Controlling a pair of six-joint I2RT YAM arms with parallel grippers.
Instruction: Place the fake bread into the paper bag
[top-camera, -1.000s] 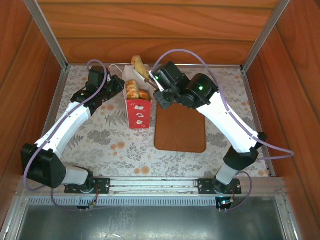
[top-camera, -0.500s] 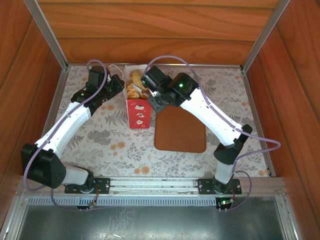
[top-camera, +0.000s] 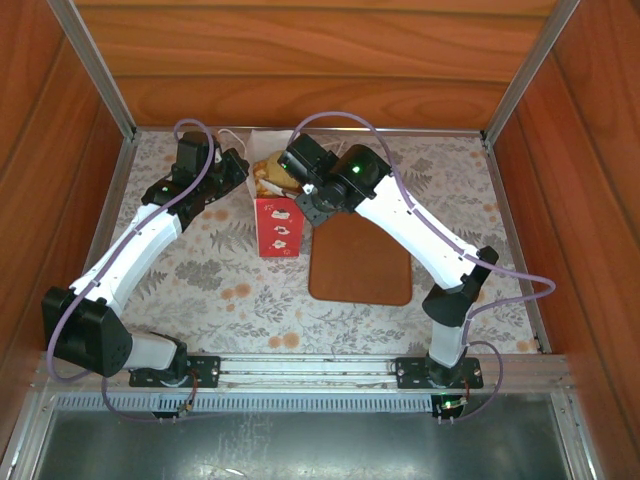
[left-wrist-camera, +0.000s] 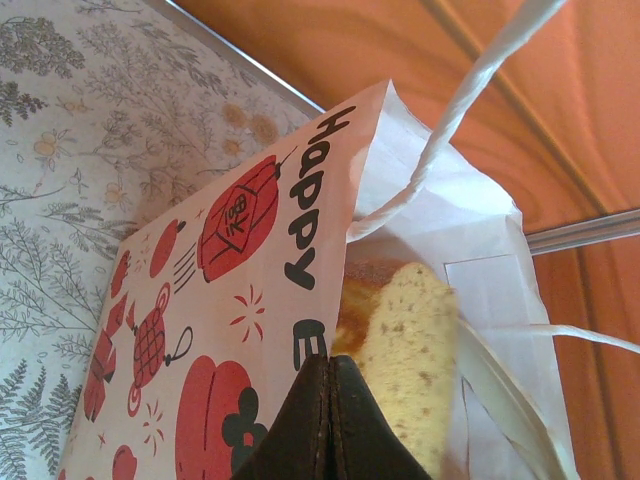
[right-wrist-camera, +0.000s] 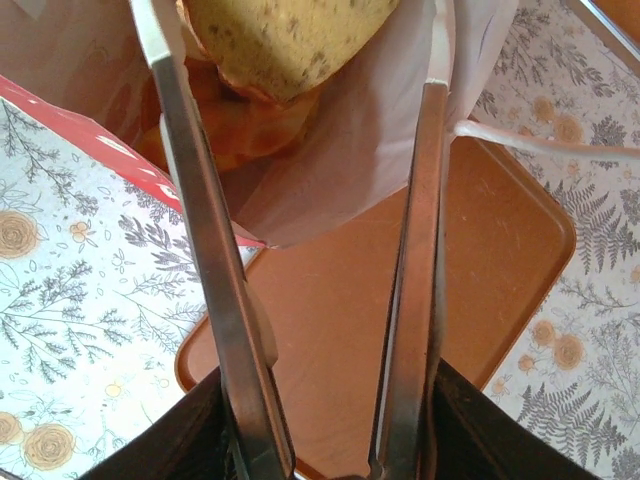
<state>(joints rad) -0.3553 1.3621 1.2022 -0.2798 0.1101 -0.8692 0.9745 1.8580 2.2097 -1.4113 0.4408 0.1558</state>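
The floral-patterned table cover carries a flat brown rectangular board. Just left of it, with their edges close together, stands the small upright white paper bag with its red printed lower band. The bag's mouth is open, and its thin pale cord handles hang loose at the rim.

Inside the bag sits the fake bread. Golden-brown glazed pieces lie low in it, and a speckled tan slice rests on top of them against the white inner wall.

The right gripper hangs over the bag's mouth with its fingers spread. The slice lies beyond the tips, free of them.

The left gripper is at the bag's left rim with its fingers pressed together. Whether paper is caught between them cannot be told.

A second ago the right gripper held the tan slice in the air behind the bag. Since then that arm has come down over the mouth, the slice has gone in, and the jaws have parted. The left arm and the bag have not moved.

The slice lies across the bag, its long axis running along the rim. Its upper edge is near the rim, and its crumb face is turned towards the left wrist camera.
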